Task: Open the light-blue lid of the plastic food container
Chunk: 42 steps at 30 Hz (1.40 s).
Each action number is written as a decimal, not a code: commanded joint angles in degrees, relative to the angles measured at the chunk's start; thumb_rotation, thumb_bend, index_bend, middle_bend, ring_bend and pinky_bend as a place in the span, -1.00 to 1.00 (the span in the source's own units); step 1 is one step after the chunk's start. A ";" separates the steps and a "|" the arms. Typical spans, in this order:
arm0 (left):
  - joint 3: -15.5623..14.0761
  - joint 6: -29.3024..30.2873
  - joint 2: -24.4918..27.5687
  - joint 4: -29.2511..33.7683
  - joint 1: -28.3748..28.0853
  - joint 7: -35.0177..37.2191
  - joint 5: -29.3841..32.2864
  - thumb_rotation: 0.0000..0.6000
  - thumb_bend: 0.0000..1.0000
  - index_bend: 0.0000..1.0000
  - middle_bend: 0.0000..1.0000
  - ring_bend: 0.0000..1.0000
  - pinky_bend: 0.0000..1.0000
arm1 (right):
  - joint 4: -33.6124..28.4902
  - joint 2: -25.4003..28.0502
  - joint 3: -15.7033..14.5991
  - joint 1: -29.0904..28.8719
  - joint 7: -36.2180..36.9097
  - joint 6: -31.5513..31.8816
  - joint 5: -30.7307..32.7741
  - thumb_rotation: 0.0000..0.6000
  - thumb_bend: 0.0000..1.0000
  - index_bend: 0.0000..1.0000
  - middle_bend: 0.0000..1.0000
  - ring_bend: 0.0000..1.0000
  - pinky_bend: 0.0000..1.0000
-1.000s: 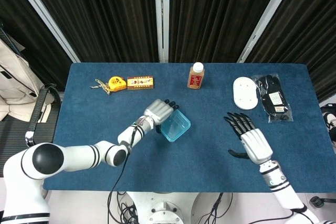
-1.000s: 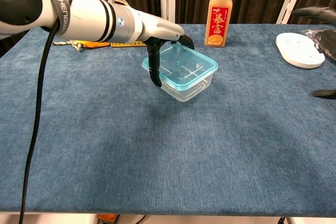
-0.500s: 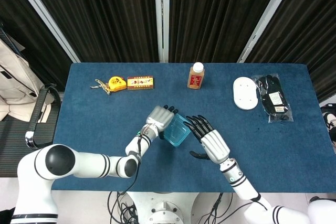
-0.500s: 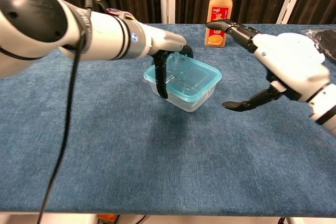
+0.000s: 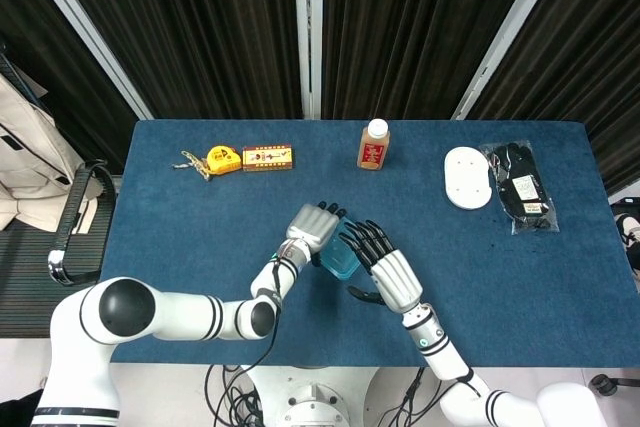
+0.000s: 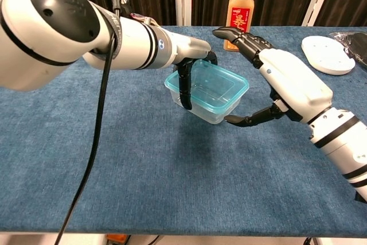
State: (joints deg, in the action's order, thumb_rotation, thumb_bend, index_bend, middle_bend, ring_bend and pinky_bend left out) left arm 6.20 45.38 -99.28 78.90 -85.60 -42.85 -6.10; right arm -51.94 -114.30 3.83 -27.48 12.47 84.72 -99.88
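A clear plastic food container (image 6: 213,102) with a light-blue lid (image 6: 215,87) stands mid-table. In the head view only a corner of the container (image 5: 338,257) shows between the two hands. My left hand (image 6: 184,64) grips the container's left end, with fingers over the far rim and the thumb (image 6: 184,91) down the near side. My right hand (image 6: 289,81) hovers open at the container's right end. Its fingers (image 6: 236,35) reach above the lid's far right corner, and its thumb (image 6: 248,120) lies by the container's near right wall. Whether the thumb touches the wall is unclear.
An orange juice bottle (image 5: 372,144) stands behind the container. A yellow tape measure (image 5: 222,158) and a small box (image 5: 267,157) lie at the far left. A white disc (image 5: 466,177) and a black packet (image 5: 522,187) lie at the far right.
My right hand swung in from the right and now flanks the container's right end. My left hand drew the container slightly nearer and rightward, still holding it.
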 commanded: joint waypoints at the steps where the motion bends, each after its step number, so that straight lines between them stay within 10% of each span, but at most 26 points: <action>1: 0.22 -0.70 0.22 -0.03 0.03 -0.27 0.52 1.00 -1.00 -0.54 -0.54 -0.59 -0.20 | 1.62 -1.36 -0.01 -0.54 -0.80 0.23 0.14 1.00 -0.95 -1.00 -1.00 -1.00 -1.00; 42: -0.01 -2.07 0.63 -0.45 0.16 -1.40 0.74 1.00 -1.00 -0.61 -0.56 -0.59 -0.20 | 5.92 -3.74 0.55 -3.04 0.01 3.19 2.50 1.00 -0.92 -1.00 -1.00 -1.00 -1.00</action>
State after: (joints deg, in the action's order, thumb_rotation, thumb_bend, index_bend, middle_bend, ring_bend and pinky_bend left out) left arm 6.19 43.31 -98.65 78.45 -85.44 -44.25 -5.36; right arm -46.07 -118.01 4.36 -30.54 12.42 87.83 -97.38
